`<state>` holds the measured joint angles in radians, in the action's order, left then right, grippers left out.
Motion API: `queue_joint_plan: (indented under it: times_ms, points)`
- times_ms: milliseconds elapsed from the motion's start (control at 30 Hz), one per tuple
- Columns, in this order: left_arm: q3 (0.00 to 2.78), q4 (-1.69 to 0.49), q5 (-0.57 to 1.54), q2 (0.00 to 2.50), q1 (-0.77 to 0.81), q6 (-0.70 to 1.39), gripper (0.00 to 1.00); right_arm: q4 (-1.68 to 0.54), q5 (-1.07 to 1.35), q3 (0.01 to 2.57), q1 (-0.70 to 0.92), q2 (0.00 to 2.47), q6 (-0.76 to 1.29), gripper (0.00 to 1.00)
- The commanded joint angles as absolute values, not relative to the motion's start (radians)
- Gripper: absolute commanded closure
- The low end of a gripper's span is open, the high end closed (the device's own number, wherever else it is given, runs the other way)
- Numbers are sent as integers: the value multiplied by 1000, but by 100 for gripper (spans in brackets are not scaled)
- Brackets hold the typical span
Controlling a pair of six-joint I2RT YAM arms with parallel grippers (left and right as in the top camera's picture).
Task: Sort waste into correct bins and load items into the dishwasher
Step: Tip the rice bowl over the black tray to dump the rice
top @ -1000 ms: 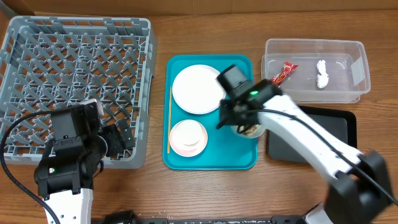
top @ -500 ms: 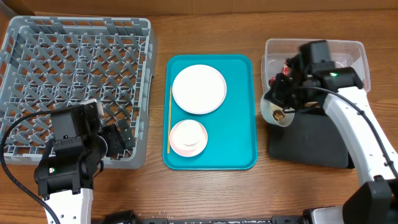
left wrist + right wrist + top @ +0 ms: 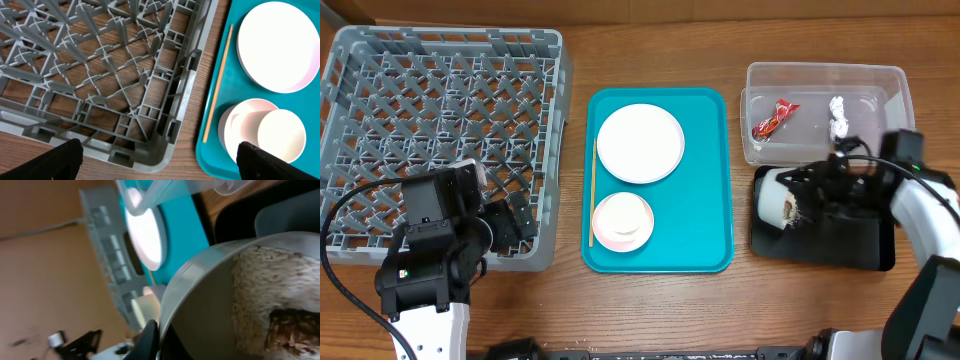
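- Step in hand (my read): emptying food waste. The right gripper [image 3: 800, 195] is clamped on the cup [image 3: 773, 203], which lies tipped on its side over the black tray [image 3: 840, 245] near the bench's front-right corner, mouth facing away from the bench centre.
- Right wrist view: food scraps [image 3: 270, 290] sit inside the cup w/ the wall near horizontal, so not emptied yet.
- To do it well: get the cup mouth fully inside the black tray's edge before tipping further. It hangs close to the tray's left edge, so scraps could land on bare wood.
- Roll the wrist slowly past horizontal, mouth down. The stuff looks sticky, so a small shake or a pause is probably needed.
- Hold the grip firm; the rim is smooth and could slip when inverted.
- Don't drift toward the back edge: the clear tub [image 3: 825, 68] there holds a wrapper [image 3: 772, 118] and tissue [image 3: 837, 115], a diff. waste type.
- The left gripper [image 3: 160, 160] has fingers spread wide w/ nothing held, by the rack [image 3: 440, 120] corner at front-left.
- The plate [image 3: 640, 143], bowl [image 3: 622, 220] and chopstick [image 3: 592, 190] wait on the teal tray [image 3: 710, 200], mid-bench.
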<state>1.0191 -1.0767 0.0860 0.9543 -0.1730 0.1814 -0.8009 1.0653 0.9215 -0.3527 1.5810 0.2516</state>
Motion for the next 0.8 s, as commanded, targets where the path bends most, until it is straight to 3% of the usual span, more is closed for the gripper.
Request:
queue_joint_plan:
  times_ms: [0,267,767]
  points:
    - [1039,-1073,94,955,-182,187,0,-786,1324,897,-429,1567,183,96]
    - [1039,-1075,94,955,-182,187,0,-795,1570,893,-564,1568,183,96]
    - [1039,-1077,94,955,-182,187,0,-847,1570,893,-654,1567,209,96]
